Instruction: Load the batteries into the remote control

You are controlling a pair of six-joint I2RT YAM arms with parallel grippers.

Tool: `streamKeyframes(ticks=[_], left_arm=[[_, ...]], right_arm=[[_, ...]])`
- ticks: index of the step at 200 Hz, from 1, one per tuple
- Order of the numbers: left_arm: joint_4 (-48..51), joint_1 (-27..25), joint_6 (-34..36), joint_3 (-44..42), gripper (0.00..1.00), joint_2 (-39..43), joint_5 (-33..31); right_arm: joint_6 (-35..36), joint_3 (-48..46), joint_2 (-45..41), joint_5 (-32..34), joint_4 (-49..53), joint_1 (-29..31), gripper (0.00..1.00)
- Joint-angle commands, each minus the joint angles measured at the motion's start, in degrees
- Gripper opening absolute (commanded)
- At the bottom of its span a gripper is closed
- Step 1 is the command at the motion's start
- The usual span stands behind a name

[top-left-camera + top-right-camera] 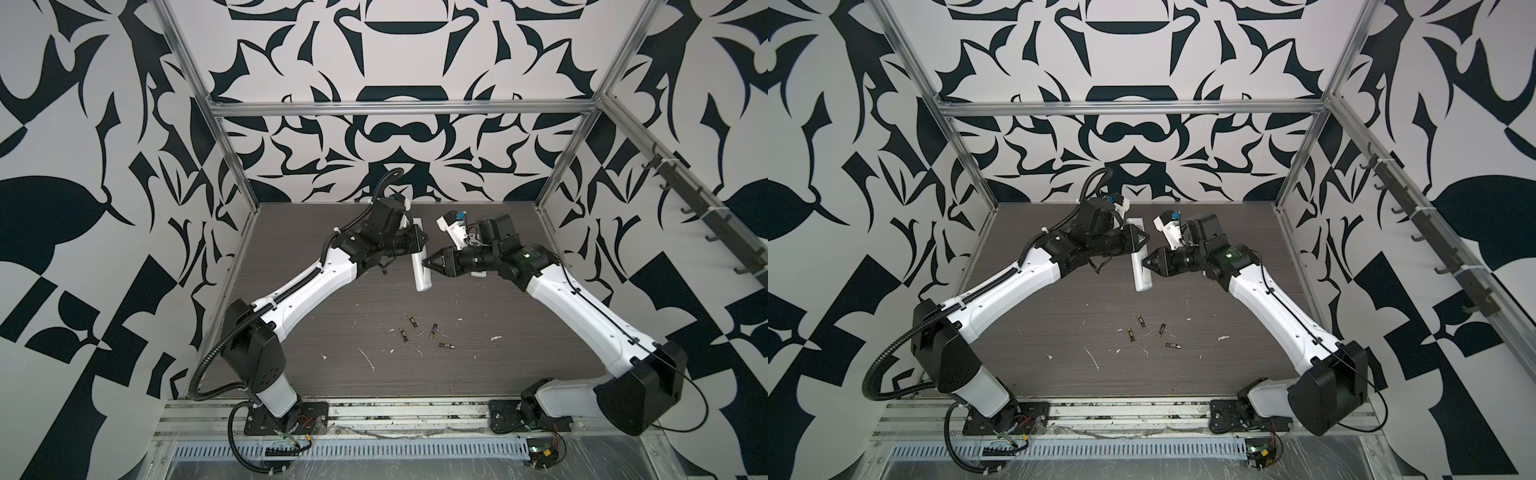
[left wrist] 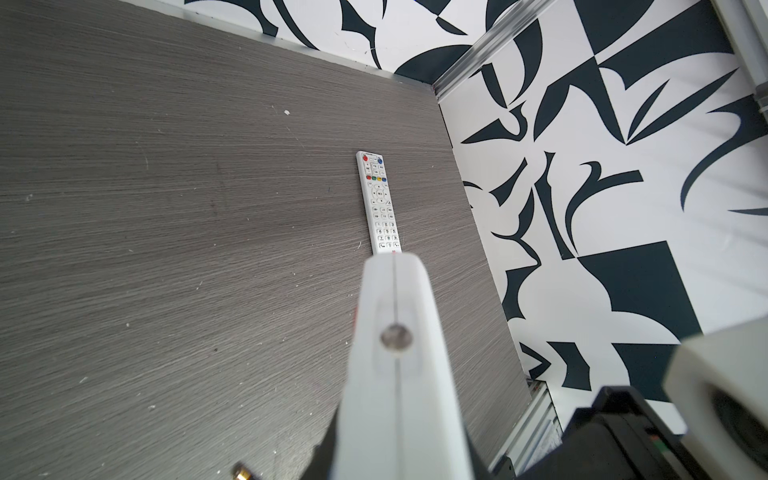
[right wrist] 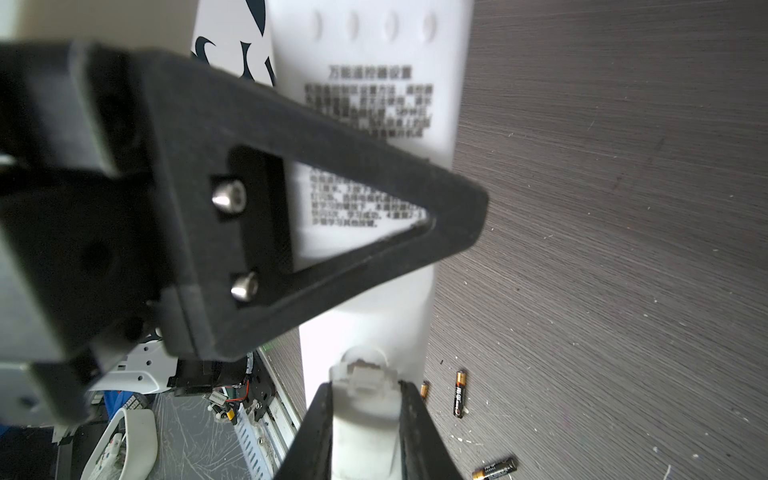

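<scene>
A white remote control [image 1: 420, 278] hangs tilted above the table's middle, its printed back [image 3: 365, 62] towards the right wrist camera. My left gripper [image 1: 422, 243] is shut on its mid-body; one black triangular finger [image 3: 332, 145] lies across the label. My right gripper [image 1: 426, 262] meets the remote from the right, and its two black fingers [image 3: 320, 428] press both sides of the white battery cover [image 3: 365, 419] below the latch tab. Several batteries [image 1: 411, 320] lie loose on the table nearer the front [image 1: 1160, 331], dark with gold bands [image 3: 459, 393]. The left wrist view shows the held remote end-on [image 2: 395, 374].
A second white remote [image 2: 379, 203] lies face up on the table near the right wall, partly under my right arm [image 1: 478, 274]. White scraps [image 1: 368, 357] dot the dark wood tabletop [image 1: 311, 365]. Aluminium frame posts [image 1: 232, 174] and patterned walls close in three sides.
</scene>
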State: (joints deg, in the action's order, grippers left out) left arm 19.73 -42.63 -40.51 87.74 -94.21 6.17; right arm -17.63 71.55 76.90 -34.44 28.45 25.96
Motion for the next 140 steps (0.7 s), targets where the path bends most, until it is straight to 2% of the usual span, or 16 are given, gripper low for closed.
streamKeyframes(ticks=[1, 140], left_arm=[[-0.44, -0.61, -0.53, 2.43, 0.00, 0.16, 0.83], [1.36, -0.60, -1.06, 0.89, 0.00, 0.28, -2.28]], right_arm=[[1.21, 0.87, -0.31, 1.92, 1.06, -0.77, 0.19], [2.25, 2.00, -1.19, -0.02, -0.46, -0.07, 0.17]])
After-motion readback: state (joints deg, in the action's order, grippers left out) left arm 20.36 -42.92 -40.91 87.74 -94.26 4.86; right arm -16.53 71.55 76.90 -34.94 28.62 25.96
